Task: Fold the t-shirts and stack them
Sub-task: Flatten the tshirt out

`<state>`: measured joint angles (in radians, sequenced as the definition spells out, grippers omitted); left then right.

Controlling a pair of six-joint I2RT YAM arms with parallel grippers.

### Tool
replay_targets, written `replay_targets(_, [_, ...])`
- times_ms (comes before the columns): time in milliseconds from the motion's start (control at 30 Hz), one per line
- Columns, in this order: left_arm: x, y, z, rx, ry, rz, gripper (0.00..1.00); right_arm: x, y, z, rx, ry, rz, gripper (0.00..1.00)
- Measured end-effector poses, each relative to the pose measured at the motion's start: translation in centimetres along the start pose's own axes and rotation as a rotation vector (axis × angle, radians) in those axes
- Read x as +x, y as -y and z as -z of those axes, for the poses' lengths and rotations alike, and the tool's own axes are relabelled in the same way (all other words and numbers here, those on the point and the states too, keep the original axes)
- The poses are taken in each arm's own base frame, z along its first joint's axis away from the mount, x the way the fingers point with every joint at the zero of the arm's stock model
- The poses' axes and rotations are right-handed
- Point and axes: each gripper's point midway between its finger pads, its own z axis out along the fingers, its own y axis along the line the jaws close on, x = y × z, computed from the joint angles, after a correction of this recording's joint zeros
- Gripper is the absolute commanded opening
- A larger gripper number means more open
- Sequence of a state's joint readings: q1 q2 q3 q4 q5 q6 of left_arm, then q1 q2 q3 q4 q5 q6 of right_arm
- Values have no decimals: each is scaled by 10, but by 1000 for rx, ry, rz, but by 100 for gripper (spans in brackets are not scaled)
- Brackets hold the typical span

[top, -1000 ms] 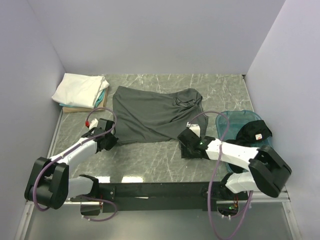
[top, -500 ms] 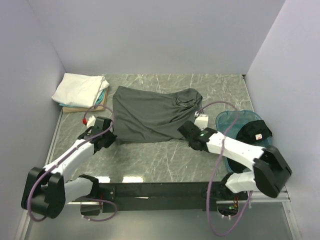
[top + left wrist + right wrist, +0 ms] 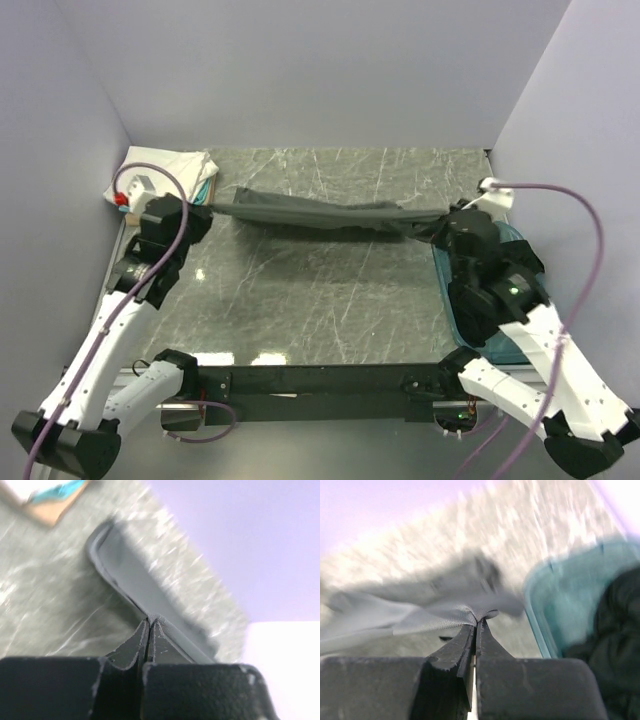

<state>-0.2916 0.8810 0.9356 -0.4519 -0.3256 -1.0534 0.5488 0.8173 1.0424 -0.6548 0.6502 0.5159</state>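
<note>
Charcoal-grey t-shirt point(image 3: 320, 213), grey white-veined marble table point(image 3: 320, 300), teal bin point(image 3: 565, 587)

black t-shirt point(image 3: 616, 630) blurred, bin point(image 3: 440, 280) half hidden

- Open over the middle of the table point(image 3: 320, 300), between the two arms, on the near side of the grey t-shirt point(image 3: 320, 212).
- Barred farther back by that shirt, pulled into a band from the left gripper point(image 3: 200, 212) to the right gripper point(image 3: 438, 228), both clamped on it.
- Narrowed at right by the teal bin point(image 3: 560, 595), with black cloth point(image 3: 615, 625) inside.
- Blocked in the far left corner by the folded stack of shirts point(image 3: 165, 170), near the left gripper.
</note>
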Motion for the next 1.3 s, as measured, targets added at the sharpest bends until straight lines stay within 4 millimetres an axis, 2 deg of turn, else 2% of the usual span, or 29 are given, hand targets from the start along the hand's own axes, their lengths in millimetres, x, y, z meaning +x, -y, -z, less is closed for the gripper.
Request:
replay_targets(67, [-23,21,14,50,54,11,1,-38,-7,16,-49,73,-17,0])
replay_targets(167, [-59,53,42,133,138,30,1,-84,-13,41,-114,162,-28,0])
replay_targets(333, [-114,94,99,271,269,79,1,-139,-25,88,-279,271,-16,0])
replay_targets(433, [-138,109,137,362,328,95,1,-158,-33,118,-408,314,8,0])
replay_targets(600, [-167,124,191,484,404,117,1,-188,-28,176,-574,416,-2,0])
replay_targets(700, [-169,122,203,513,416,125,1,-189,-27,192,-630,435,-6,0])
replay_targets(800, [-161,116,192,488,404,117,1,-179,-33,186,-641,397,4,0])
replay_targets(900, [-139,98,158,405,357,90,1,-152,-45,156,-613,299,27,0])
replay_targets(967, [-117,78,126,320,314,67,1,-115,-58,120,-578,185,57,0])
replay_targets(1000, [-69,32,69,145,212,7,1,-50,-73,67,-511,-17,120,0])
replay_targets(1067, [-33,-4,32,26,135,-32,1,-1,-81,27,-456,-139,151,0])
replay_targets(1133, [9,-50,2,-103,44,-80,1,70,-74,-10,-373,-308,196,0])
replay_targets(1200, [51,-100,-17,-236,-60,-133,1,145,-57,-35,-284,-497,260,0])
replay_targets(1233, [67,-122,-21,-293,-107,-156,1,176,-47,-40,-256,-583,285,2])
replay_targets(1267, [80,-139,-22,-336,-143,-172,1,201,-37,-41,-231,-655,304,4])
replay_targets(1300, [86,-149,-23,-363,-164,-183,1,216,-32,-40,-220,-700,314,6])
